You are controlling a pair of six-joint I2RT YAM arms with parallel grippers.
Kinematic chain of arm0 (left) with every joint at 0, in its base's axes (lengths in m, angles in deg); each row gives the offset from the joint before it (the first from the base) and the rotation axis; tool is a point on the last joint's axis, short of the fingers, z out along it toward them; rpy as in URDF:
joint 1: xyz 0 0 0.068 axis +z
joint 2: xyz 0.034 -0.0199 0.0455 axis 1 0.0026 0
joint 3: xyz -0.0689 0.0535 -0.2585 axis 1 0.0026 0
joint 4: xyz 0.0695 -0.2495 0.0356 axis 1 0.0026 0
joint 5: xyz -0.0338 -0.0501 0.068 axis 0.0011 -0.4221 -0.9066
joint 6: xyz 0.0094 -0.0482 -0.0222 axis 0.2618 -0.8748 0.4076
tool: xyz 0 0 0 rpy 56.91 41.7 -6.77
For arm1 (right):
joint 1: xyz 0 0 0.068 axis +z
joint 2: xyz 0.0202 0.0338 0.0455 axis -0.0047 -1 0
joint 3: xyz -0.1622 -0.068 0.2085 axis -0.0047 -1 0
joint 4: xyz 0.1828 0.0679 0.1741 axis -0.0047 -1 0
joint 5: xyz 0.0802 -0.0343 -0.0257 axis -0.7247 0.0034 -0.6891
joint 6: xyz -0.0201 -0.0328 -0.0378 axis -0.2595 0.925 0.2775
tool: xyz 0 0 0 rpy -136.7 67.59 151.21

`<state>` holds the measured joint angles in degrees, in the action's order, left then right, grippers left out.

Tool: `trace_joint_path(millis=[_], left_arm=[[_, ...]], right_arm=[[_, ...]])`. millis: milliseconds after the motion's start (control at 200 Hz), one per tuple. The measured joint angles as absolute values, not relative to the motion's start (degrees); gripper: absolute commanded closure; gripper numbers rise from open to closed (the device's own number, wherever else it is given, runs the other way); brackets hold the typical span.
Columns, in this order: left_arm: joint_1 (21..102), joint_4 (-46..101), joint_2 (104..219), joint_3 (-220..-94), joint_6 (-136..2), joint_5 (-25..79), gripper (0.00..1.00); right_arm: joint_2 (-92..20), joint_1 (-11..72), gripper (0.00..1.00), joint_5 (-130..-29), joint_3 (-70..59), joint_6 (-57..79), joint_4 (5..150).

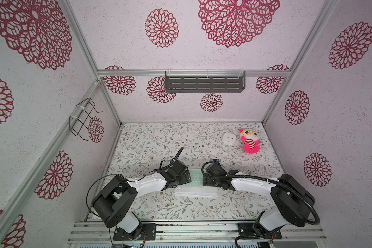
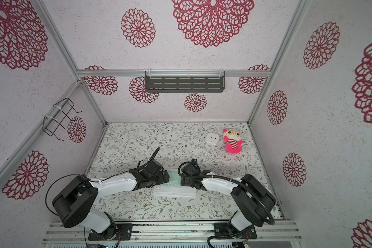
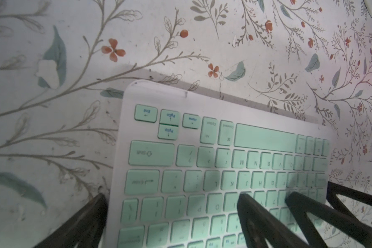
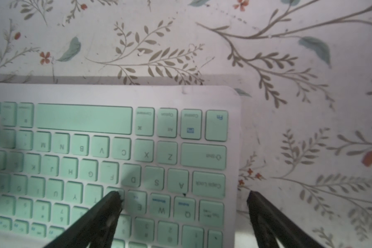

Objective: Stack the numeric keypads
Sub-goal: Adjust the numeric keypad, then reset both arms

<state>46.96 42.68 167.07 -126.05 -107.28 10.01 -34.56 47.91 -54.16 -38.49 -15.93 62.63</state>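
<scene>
A: Nearest the arm bases, what is lying there?

B: A white slab (image 1: 195, 192) is lying flat on the floral table (image 1: 150, 137), long side toward the bases. The mint-green keypad (image 1: 197, 177) is sitting just beyond it, keys up. Any keys beneath it are hidden.

A: Left gripper?

B: The left gripper (image 3: 172, 195) is hanging low over one short end of that keypad, jaws spread wide, clamping nothing. One finger (image 3: 88, 216) is standing past the end, over bare table. The other is hovering above the letter keys. Whether it is touching them, cannot tell.

A: Right one?

B: The right gripper (image 4: 183, 193) is hanging over the opposite end, jaws equally wide, gripping nothing. One finger (image 4: 107, 206) is hovering over the keys. Its partner is hanging off the edge on the Caps Lock side.

A: Farther out?

B: A small white cube (image 1: 228, 138) and a pink plush toy (image 1: 250, 141) are lying just beside each other near the far right corner, well apart from the arms. A black slotted shelf (image 1: 205, 84) is hanging on the back wall, and a wire rack (image 1: 83, 120) on the left wall.
</scene>
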Motion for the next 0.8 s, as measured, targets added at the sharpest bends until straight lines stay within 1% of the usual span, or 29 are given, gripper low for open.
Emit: trace_joint_path(millis=[215, 415, 605, 710, 800], left_arm=[[46.54, 45.02, 164.21, -125.41, -107.78, 9.57, 0.02], [46.5, 50.59, 160.71, -126.53, -106.01, 4.89, 0.03], [48.01, 56.21, 156.43, -132.98, -99.28, -5.95, 0.03], [50.76, 55.1, 153.52, -135.42, -94.06, -13.45, 0.03], [54.82, 51.49, 151.23, -135.6, -88.85, -19.22, 0.03]], right_arm=[[-32.0, 46.36, 0.04, -52.15, -38.49, -15.54, 60.51], [-29.2, 44.7, 0.04, -48.04, -38.49, -14.49, 60.27], [-25.03, 42.82, 0.04, -37.33, -37.68, -9.88, 61.51], [-22.06, 41.09, 0.04, -31.13, -37.62, -5.68, 63.98], [-19.06, 38.6, 0.03, -26.8, -38.18, -2.23, 67.11]])
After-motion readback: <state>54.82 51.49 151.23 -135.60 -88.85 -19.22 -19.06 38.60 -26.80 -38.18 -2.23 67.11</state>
